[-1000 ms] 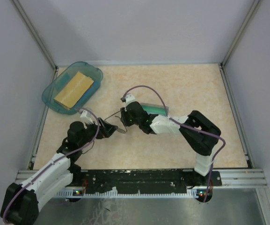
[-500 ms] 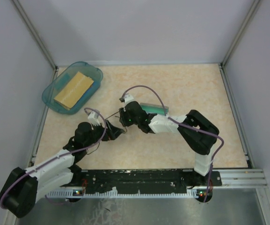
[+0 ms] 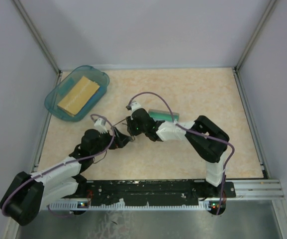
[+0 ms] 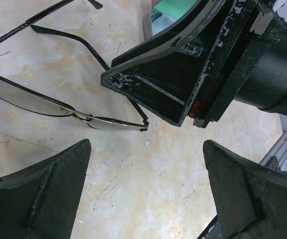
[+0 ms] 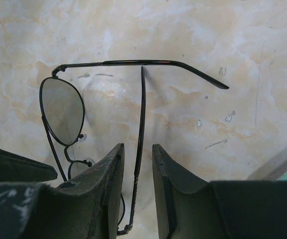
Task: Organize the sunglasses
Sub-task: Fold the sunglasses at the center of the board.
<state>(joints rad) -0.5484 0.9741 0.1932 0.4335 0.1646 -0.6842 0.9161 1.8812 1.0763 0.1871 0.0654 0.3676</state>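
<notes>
Sunglasses (image 4: 83, 118): lying on the table (image 3: 198, 89) near the left end of the case (image 3: 164, 115), apart from it, in the gap between the two grippers. Showing one temple (image 5: 141, 119) swung in almost alongside the frame front, and the other sticking out crosswise. Running that swung-in temple straight up the slot of the right gripper (image 5: 138, 147), long axis in line with the fingers and pointing away from the case, hinge end tucked under the gripper on the case side. Straddling the wire with the right jaws only narrowly parted, bare table showing on both sides of it, so clamping nothing as far as the wrist view is showing. Holding the left gripper (image 4: 146, 143) on the side of the glasses away from the case, spread fully wide and grasping nothing, with the bridge and one lens lying just beyond its fingertips and the frame front running across its opening. Judging the right arm to be much the nearer and lined up on the temple. Judging the coming move to be turning on that alignment: squeezing along a thin wire that is slanting toward one finger near the hinge, and so risking a skewed pinch or a nudge of the whole frame toward the left gripper.
</notes>
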